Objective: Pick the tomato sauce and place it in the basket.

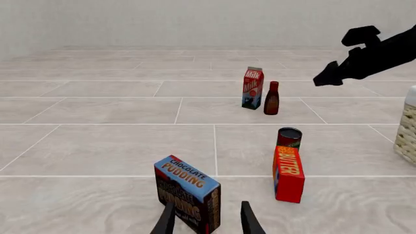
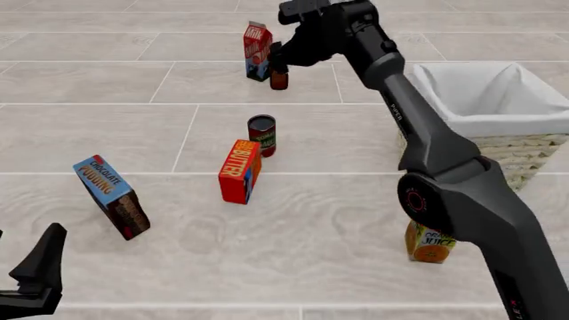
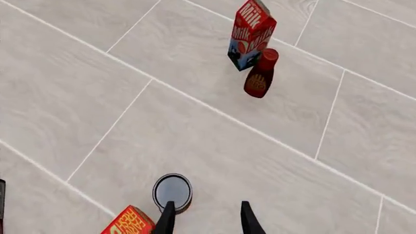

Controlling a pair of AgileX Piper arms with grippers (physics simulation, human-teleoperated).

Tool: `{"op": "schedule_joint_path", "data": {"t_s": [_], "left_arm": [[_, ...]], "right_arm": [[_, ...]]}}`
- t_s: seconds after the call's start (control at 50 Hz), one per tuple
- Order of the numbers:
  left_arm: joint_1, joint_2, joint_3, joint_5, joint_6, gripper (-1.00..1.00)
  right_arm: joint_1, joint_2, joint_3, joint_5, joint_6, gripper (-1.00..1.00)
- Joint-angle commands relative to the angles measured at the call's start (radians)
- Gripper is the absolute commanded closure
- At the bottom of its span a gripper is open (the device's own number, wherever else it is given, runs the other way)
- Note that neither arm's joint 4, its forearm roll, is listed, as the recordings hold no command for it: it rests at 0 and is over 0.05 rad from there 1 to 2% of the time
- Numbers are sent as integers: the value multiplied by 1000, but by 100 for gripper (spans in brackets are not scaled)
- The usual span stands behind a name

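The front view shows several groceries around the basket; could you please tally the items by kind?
Cartons and boxes: 4: milk, butter, chocolate pudding, orange juice
Cans: 1: tomato sauce
Bottles: 1: dark red-brown bottle
Baskets: 1: basket
Total: 7

"CHOCOLATE PUDDING" box (image 2: 111,197), "BUTTER" box (image 2: 240,171), "JUICE" carton (image 2: 430,244)

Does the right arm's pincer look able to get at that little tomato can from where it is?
Probably yes. The right pincer is open above the tomato can, whose top is bare; only the butter box stands close on one side.
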Motion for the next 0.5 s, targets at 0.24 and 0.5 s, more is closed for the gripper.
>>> {"op": "schedule_joint_path", "data": {"t_s": [0.24,0.5], "left_arm": [[0,0,0,0,0,-100],[0,0,0,0,0,-100]], "right_arm": [[56,53,-4,-15,13,-100],[83,65,-5,-18,14,-100]]}}
